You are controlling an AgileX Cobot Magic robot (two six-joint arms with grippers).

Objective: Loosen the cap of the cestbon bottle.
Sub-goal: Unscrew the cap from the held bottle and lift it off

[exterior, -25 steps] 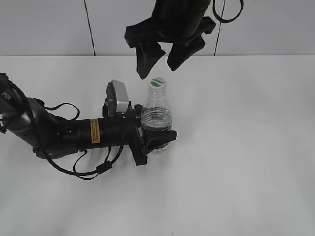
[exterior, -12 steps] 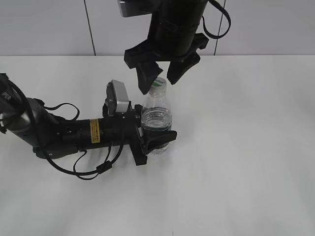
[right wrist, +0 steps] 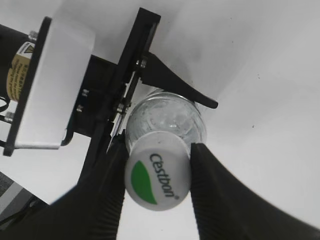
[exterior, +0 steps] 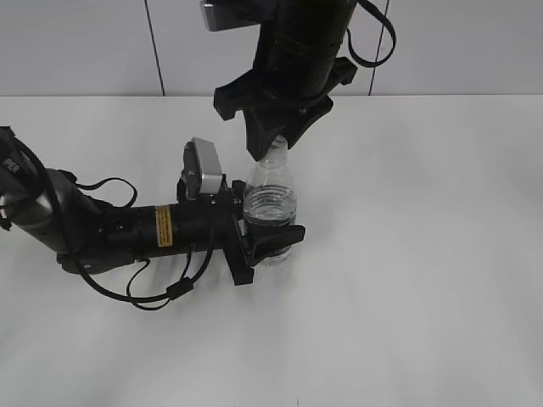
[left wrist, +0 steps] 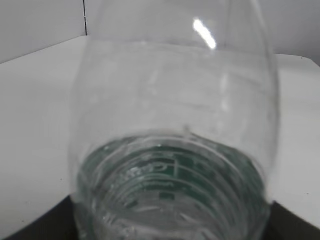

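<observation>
From the exterior view, my left claw lies low along the white surface, clamped around the lower body of the small clear plastic cestbon bottle, which stands upright near the middle of that surface. My right claw hangs straight down over the bottle's top, its two dark fingers drawn in around the neck so the top is hidden from this angle. In my left wrist view, the bottle fills almost the whole frame, its ridged clear plastic and water looking dark green at the bottom. In my right wrist view, looking down, the small round white screw cap with its green patch and dark lettering sits between my right claw fingers, which press against it on both sides, with the left claw's black jaws holding the bottle below.
</observation>
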